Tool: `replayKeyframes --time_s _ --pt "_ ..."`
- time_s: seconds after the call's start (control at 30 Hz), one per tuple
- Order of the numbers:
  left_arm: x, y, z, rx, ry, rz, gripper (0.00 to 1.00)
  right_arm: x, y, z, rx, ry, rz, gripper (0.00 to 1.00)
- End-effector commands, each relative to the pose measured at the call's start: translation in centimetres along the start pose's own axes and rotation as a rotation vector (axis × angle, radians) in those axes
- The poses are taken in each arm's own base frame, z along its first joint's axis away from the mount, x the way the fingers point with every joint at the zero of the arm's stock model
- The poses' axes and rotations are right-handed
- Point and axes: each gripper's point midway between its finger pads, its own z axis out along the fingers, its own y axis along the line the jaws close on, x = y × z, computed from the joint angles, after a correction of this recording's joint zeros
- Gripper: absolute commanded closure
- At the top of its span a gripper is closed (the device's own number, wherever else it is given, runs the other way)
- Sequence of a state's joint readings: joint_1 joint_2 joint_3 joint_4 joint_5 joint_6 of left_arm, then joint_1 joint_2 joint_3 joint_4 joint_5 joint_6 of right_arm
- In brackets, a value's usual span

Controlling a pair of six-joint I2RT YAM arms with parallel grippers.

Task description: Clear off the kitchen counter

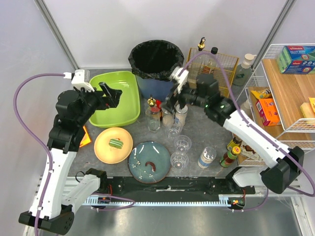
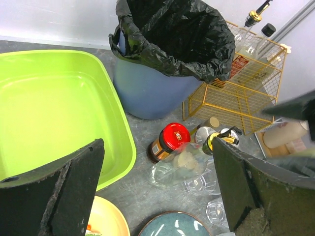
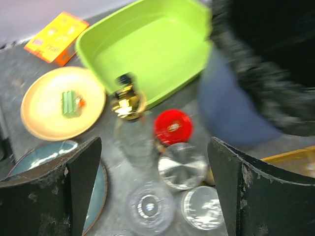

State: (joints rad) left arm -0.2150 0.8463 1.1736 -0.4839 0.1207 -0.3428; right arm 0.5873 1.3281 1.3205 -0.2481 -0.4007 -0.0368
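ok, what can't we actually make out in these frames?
Bin contents: black liner too dark, top external and left wrist.
Red-lidded jar: smeared by motion blur, right wrist.
Yellow plate: cut by bottom edge, left wrist.
Far-right bottles: labels too small, top external.

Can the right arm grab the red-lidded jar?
Probably yes: the right gripper hangs open above the red-lidded jar, nothing covering it, though the gold-topped bottle and silver-lidded jar crowd it closely.
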Motion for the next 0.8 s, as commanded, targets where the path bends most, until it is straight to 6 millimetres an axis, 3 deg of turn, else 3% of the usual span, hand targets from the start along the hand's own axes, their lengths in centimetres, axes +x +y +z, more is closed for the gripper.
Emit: replayKeyframes --time_s 0.0,0.1,0.27,0.5,0.77 --pt "-1.1 0.6 -0.9 -0.039 -0.038 0.057 0.04 -0.5 3.9 1.0 -0.047 -0.079 -0.070 0.05" --pt "-1.4 0.6 -1.2 -0.043 -0.050 0.059 0.05 0.7 4.7 2.4 -0.019 -0.089 -0.070 0.05" --pt "-1.0 0.8 -1.4 -0.047 -0.041 0.054 0.05 0.4 4.8 3.6 0.046 -0.198 0.001 0.05" --pt "-0.7 0.9 -1.6 -0.059 -0.032 0.047 0.05 1.2 3.7 5.2 0.130 -0.234 0.025 0.06" --pt "-1.3 1.1 -1.8 -0.072 -0.052 0.075 0.05 1.4 3.9 7.3 0.126 -0.244 0.047 0.09"
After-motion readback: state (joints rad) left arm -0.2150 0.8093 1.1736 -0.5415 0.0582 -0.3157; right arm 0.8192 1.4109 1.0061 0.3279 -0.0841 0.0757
